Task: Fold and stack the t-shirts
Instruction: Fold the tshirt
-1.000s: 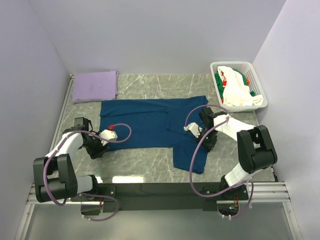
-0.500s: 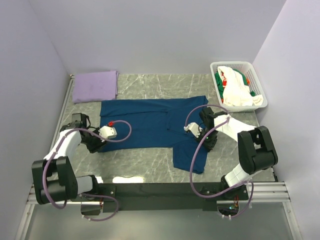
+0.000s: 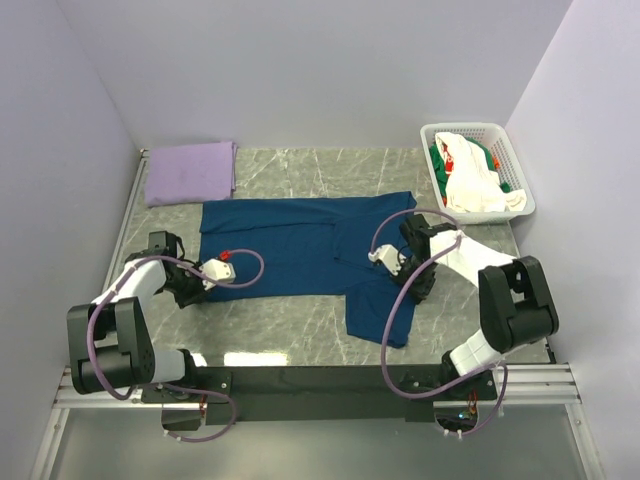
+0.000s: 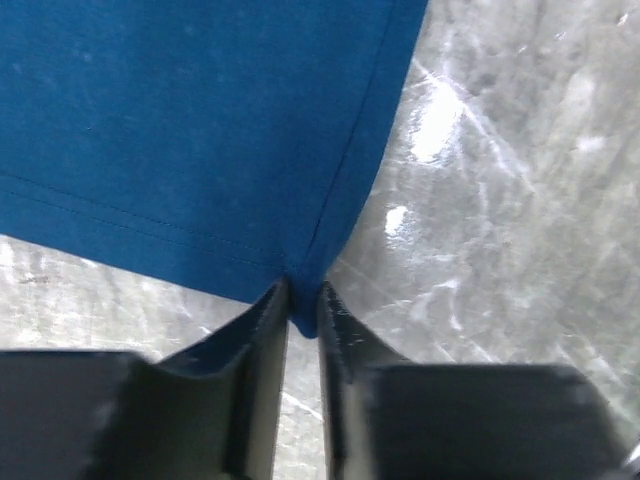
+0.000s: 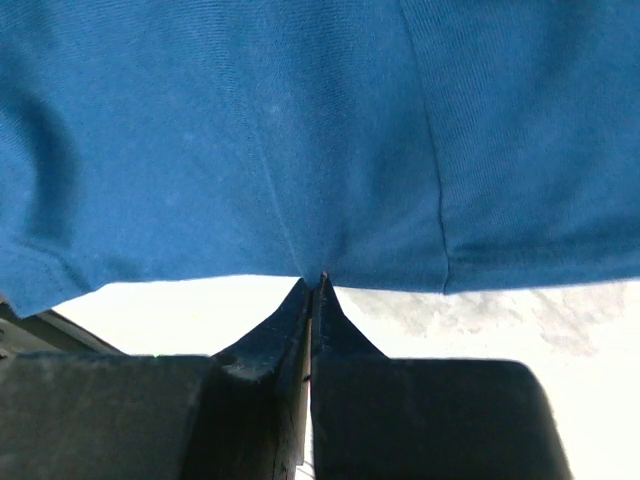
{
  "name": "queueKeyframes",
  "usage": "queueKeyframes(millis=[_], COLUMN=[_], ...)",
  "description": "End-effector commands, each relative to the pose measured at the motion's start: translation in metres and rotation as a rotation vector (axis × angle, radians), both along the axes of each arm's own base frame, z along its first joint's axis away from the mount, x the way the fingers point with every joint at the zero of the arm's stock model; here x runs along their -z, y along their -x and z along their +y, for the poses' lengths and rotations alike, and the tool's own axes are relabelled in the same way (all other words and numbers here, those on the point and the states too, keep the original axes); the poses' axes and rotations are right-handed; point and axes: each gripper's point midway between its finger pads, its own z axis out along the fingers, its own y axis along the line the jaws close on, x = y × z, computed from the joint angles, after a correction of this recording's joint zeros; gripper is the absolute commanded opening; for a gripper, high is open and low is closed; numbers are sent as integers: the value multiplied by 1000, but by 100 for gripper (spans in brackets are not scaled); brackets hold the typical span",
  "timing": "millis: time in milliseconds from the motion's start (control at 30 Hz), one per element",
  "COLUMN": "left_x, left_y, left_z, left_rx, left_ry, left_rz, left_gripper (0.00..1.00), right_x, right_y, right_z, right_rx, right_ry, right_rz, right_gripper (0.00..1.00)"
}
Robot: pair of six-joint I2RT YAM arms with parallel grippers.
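— Fingers (image 4: 265, 340) of my left gripper (image 4: 302, 300): narrow, pinching the near-left hem corner of the navy t-shirt (image 3: 300, 245).
— Counts?
— One lavender t-shirt (image 3: 190, 172), folded, far-left corner; one navy, spread mid-table (image 3: 300, 315).
— Right side?
— My right gripper (image 5: 315, 290): closed tight on the navy shirt's right edge.
— Containers?
— One basket (image 3: 505, 140), far right, heaped with white cloth (image 3: 475, 185) and green cloth (image 3: 440, 160); how many garments, I cannot tell.
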Motion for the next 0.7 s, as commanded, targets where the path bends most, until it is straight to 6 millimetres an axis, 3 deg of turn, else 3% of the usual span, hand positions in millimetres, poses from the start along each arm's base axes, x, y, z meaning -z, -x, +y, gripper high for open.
queueKeyframes(millis=[0,100,400,500,667], left_x=[11,4,-22,-32,-51], left_y=[22,24,31,25,0], left_z=[1,-1,0,1,0], left_rx=[27,23,17,4,-52], left_ry=[-13,1,60,89,161], left_rz=[64,49,43,35,15], left_gripper=[12,1,1,1,1], right_x=[-14,-20,-44,-53,-70], right_y=[11,18,29,22,-11], right_z=[1,1,-1,-2,-7], right_rx=[-18,-20,-37,-32,-12], right_ry=[-20,-33,-64,-67,-62], right_rz=[-9,-17,-78,-118,-170], right_gripper=[0,0,0,0,0])
